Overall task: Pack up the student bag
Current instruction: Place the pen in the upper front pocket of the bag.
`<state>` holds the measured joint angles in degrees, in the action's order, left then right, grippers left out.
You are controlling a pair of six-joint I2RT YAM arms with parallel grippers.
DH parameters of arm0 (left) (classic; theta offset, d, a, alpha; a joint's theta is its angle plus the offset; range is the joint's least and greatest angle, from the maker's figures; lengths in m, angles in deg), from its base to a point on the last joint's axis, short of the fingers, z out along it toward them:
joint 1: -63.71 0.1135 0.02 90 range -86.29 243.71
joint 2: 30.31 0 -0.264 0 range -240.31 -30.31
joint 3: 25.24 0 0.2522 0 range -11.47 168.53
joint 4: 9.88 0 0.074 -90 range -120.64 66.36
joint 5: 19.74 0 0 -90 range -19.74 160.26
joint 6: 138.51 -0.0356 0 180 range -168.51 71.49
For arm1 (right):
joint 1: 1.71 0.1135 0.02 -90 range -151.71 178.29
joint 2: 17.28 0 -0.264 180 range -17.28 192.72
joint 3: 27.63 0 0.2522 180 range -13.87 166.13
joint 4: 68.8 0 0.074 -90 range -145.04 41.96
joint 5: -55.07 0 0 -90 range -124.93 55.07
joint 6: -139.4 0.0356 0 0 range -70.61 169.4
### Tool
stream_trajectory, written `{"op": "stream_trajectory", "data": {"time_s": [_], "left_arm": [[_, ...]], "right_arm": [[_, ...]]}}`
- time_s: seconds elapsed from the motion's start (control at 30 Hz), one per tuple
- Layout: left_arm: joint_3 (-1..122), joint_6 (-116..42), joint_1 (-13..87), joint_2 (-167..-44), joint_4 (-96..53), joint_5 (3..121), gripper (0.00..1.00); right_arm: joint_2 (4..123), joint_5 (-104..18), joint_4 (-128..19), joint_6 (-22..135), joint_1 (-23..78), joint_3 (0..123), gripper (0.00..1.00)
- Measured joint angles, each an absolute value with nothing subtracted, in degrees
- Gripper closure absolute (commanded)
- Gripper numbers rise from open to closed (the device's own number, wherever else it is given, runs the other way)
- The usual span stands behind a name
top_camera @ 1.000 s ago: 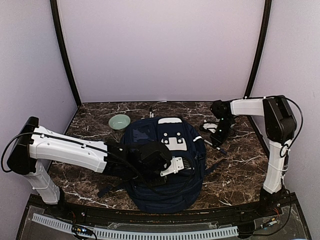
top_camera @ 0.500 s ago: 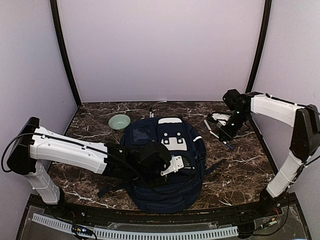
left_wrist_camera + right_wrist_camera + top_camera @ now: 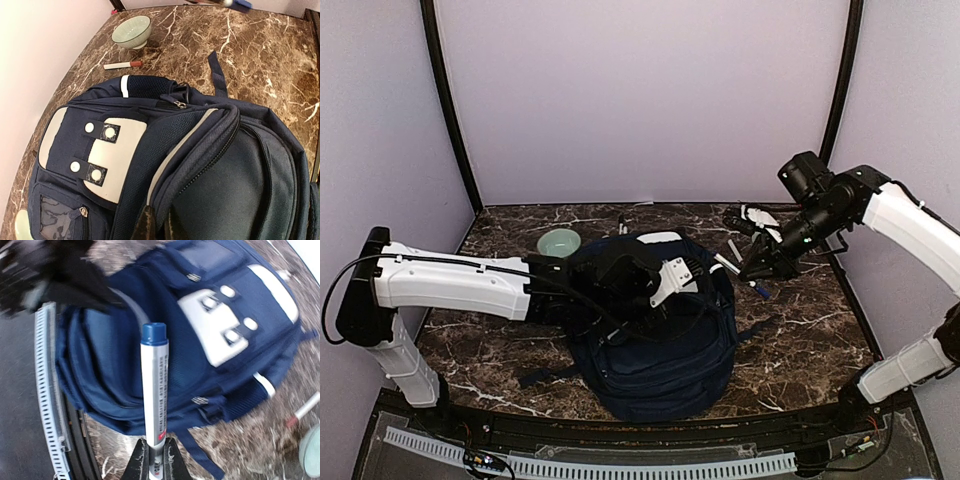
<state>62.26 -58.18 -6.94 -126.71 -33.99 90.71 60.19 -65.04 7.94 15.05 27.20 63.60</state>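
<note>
Pinching a fold of the student bag (image 3: pixel 660 340) beside the main zip with the left claw (image 3: pixel 156 224), clenched tight, rim tented up. Lies mid-bench (image 3: pixel 800 340), between the two arms, front face up. Gripping a blue-capped marker (image 3: pixel 154 375) by its barrel in the right claw (image 3: pixel 152 456), raised off to the bag's right, tail end aimed at it. Reads as marker drop-in. Can't tell whether the zip mouth gapes enough. To do it well:
- lift the rim higher and pull leftward to stretch the mouth
- bring the marker tail-first over the gap, in line with the zip
- lower it inside before letting go
- steer clear of the straps

Ignore bowl (image 3: pixel 559 243) and red-capped pen (image 3: pixel 122 65) at back right for now.
</note>
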Motion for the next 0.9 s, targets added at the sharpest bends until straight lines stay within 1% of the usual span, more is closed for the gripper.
{"op": "stream_trajectory", "data": {"time_s": [0.17,0.37,0.57,0.73,0.9], "left_arm": [[62.96,-54.97,-5.1,-126.71,-33.12,88.48,1.0],[62.37,-50.86,-2.57,-126.67,-30.43,84.11,1.0],[57.54,-45.57,0.58,-123.85,-25.05,78.42,1.0],[55.4,-41.96,3.07,-121.58,-22.71,74.16,1.0],[53.41,-38.84,5.1,-120.44,-20.81,69.86,1.0]], "right_arm": [[58.92,-70.16,10.78,11.44,31.4,63.82,0.94],[58.88,-73.98,14.32,7.29,33.91,63.66,0.94],[57.94,-73.11,15.13,6.02,36.9,61.15,0.94],[57.81,-65.06,9.91,8.84,44.2,60.08,0.94],[60.98,-51.62,2.76,11.16,53.14,61.28,0.94]]}}
